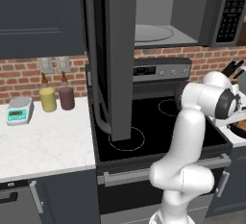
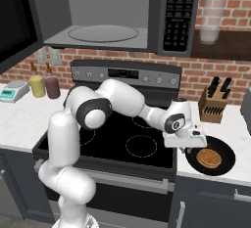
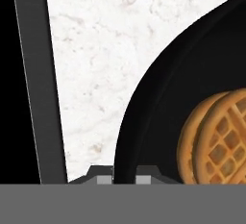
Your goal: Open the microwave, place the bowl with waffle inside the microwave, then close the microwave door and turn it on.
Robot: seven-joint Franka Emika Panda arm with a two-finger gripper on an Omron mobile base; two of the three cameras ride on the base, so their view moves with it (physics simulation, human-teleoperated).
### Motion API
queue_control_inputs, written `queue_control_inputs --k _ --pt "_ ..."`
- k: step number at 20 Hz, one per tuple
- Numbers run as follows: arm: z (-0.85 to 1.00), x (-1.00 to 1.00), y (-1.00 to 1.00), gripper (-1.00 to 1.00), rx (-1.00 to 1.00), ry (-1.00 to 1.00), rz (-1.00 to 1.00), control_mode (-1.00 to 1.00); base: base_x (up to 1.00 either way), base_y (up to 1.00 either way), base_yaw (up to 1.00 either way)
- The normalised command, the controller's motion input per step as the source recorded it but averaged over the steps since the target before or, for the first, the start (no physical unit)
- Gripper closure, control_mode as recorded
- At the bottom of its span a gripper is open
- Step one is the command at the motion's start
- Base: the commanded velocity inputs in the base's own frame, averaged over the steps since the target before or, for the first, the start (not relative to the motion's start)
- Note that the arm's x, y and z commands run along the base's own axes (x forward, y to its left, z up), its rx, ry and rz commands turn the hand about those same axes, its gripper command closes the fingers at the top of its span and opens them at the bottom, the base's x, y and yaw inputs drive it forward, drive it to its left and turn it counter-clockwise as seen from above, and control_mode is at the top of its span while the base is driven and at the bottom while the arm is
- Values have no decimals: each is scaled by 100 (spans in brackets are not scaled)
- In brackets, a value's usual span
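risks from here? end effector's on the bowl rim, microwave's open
1. The end effector pinches only the near rim of the bowl with waffle; lifted from one edge it may tilt and the waffle may slide out.
2. The microwave sits well above the counter, so the carry is long.
3. The open microwave door hangs over the stove, which could obstruct the arm's swing.
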Motion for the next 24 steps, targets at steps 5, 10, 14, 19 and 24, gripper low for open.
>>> queue_control_inputs --k 5,10,14,19,24 --pt "54 -97 72 100 0 -6 19 -100 0 0 0" --pt "100 -86 100 100 -15 -11 40 -100 0 0 0" --pt "100 -52 100 100 -26 -7 59 -100 0 0 0" --pt "100 -31 100 100 -34 -2 53 -100 0 0 0" --pt "100 -32 100 100 -27 2 45 -100 0 0 0"
